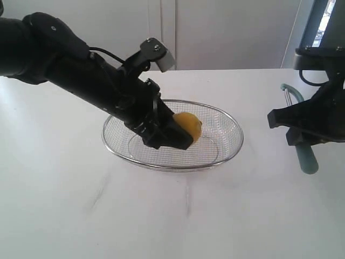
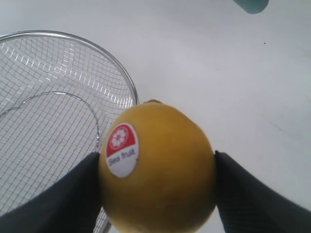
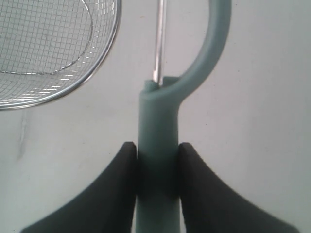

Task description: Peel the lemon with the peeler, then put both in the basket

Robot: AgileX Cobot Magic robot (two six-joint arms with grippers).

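A bare white table [image 1: 81, 216] stands before a plain pale wall. On it sits a wire basket [image 1: 161, 164].

My left gripper [image 1: 180, 137] reaches down over the basket, its jaws spread wide and pressed against both sides of the lemon [image 2: 160, 165]. That sideways clamp leaves the sticker end bare, probably so a blade could reach the skin, or so the fruit can drop into the mesh.

My right gripper [image 3: 158, 150] hangs well apart to the right of the basket, over the table. Its jaws pinch the handle of the peeler [image 3: 158, 121], leaving the looped head free to work.

The skin I can see looks whole; my fingers hide the rest. I cannot tell whether the lemon touches the mesh. The blade shows only as a thin metal line.
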